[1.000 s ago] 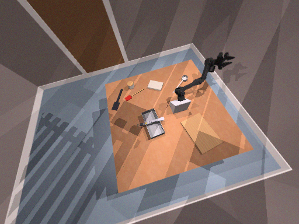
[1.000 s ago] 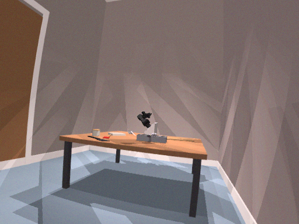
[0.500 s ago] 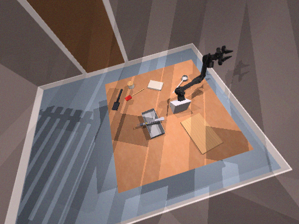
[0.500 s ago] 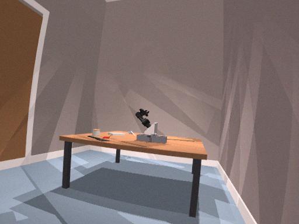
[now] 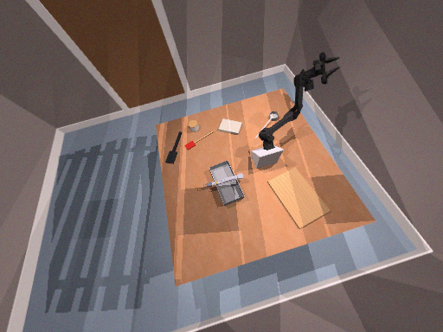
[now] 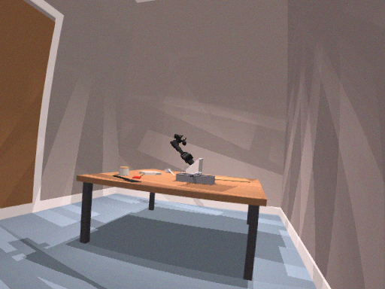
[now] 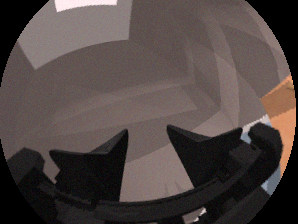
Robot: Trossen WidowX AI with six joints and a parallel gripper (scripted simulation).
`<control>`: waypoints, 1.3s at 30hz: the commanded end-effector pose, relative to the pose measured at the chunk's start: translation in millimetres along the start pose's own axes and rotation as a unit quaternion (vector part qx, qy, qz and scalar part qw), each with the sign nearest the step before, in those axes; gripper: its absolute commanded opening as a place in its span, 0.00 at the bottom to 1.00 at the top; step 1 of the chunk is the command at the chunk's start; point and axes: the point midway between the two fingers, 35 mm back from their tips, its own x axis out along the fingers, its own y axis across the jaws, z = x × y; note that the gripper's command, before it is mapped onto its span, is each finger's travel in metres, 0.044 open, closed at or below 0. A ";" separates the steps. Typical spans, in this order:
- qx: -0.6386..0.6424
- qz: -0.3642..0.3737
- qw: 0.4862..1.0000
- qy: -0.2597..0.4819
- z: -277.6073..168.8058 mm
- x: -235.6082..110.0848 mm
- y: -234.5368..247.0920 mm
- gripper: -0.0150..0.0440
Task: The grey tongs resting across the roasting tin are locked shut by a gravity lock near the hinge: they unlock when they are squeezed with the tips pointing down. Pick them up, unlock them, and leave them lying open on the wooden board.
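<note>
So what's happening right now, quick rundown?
Tool open, empty, raised beyond the table's far edge. Tongs lie untouched across the tin. Board bare. Nothing blocking the tongs.

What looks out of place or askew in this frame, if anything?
Nothing is spilled or damaged. The grey tongs lie across the grey roasting tin, untouched. One oddity: the black gripper points away beyond the table's far edge, jaws apart and empty, facing the wall.
</note>
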 end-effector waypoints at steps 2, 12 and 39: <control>0.054 0.031 0.998 0.007 17.8 -7.6 25.7 0.69; 0.133 0.070 0.988 0.020 43.3 -15.2 55.2 0.69; 0.432 0.268 0.856 0.090 188.8 -95.6 171.8 0.69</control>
